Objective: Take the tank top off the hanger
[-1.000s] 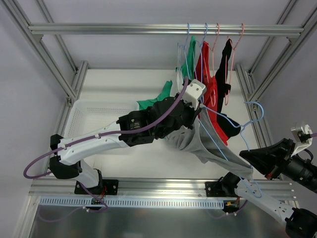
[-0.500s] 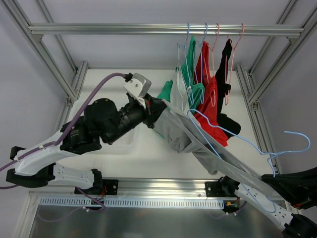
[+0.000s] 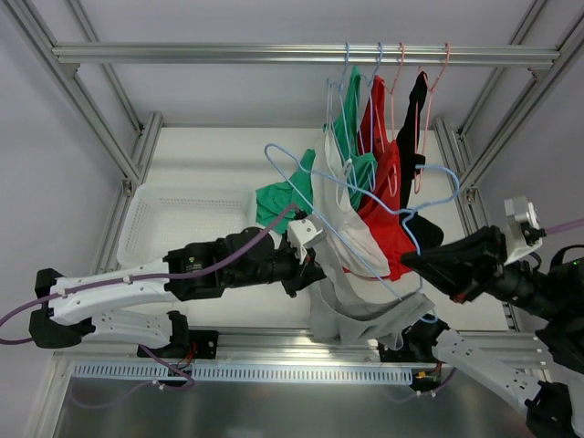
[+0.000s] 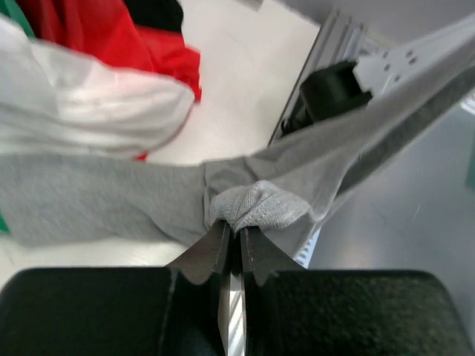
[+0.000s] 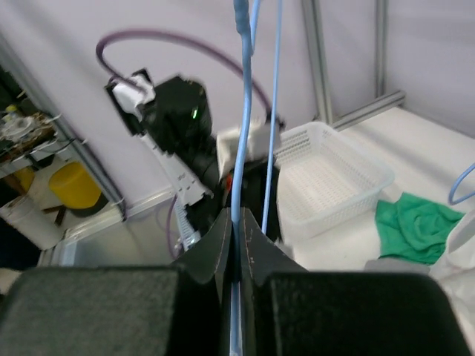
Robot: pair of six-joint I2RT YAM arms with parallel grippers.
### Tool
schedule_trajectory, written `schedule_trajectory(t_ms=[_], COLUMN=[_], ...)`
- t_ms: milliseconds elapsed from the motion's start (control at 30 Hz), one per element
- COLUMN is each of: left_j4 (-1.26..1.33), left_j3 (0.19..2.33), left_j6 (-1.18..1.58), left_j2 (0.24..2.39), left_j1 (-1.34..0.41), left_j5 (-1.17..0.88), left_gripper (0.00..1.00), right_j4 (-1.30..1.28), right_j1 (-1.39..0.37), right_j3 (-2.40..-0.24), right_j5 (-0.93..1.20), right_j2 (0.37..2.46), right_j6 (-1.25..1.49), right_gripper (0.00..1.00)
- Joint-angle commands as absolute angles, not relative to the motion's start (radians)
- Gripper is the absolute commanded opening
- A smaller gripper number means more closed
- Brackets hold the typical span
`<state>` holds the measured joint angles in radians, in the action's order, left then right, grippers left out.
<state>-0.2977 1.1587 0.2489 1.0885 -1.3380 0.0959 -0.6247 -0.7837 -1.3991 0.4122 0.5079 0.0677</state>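
As left gripper pinches top, right gripper seemingly clamps hanger.

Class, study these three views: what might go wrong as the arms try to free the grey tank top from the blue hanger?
1. The left gripper pinches only a small fold of the grey tank top; it may slip.
2. The right gripper clamps the blue hanger by thin wire, which could twist under pull.
3. The hanger runs close by the hanging red top and might snag it.
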Motion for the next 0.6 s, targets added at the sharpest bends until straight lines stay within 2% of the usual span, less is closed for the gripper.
schedule_trajectory(t_ms=[0, 67, 100, 167, 200, 300, 400, 533, 567], left_j4=[-0.148, -0.076, -0.008, 0.072, 0.154, 0.286, 0.365, 0.307, 0.232], left_j3=[1.034, 0.932, 0.899, 0.814, 0.783, 0.674, 0.621, 0.617, 0.633], left_j6=[0.365, 0.388, 0.409, 0.429, 0.448, 0.501, 0.552, 0.592, 0.600], left_j2=[1.042, 1.029, 1.026, 1.038, 1.046, 1.083, 1.124, 1.150, 1.152], left_j1=[-1.333, -1.333, -1.333, -1.336, -1.336, -1.348, -1.362, -1.370, -1.373], left_j5=[0.017, -0.029, -0.076, -0.121, -0.168, -0.209, -0.146, 0.000, 0.093], left_gripper=[0.00, 0.00, 0.00, 0.00, 0.00, 0.00, 0.00, 0.00, 0.00], right_j4=[-0.172, -0.001, 0.214, 0.415, 0.602, 0.838, 0.862, 0.793, 0.731], right_j1=[-0.784, -0.784, -0.784, -0.784, -0.782, -0.784, -0.784, -0.784, -0.785], right_j3=[-1.277, -1.169, -1.053, -0.959, -0.919, -0.825, -0.813, -0.801, -0.834], right_j5=[0.295, 0.177, 0.146, 0.070, 0.055, 0.046, 0.078, 0.168, 0.190], right_j2=[0.485, 0.454, 0.427, 0.416, 0.417, 0.437, 0.457, 0.411, 0.399], right_j6=[0.080, 0.092, 0.091, 0.092, 0.094, 0.072, 0.046, -0.001, -0.035], right_gripper=[0.00, 0.00, 0.00, 0.00, 0.00, 0.00, 0.00, 0.00, 0.00])
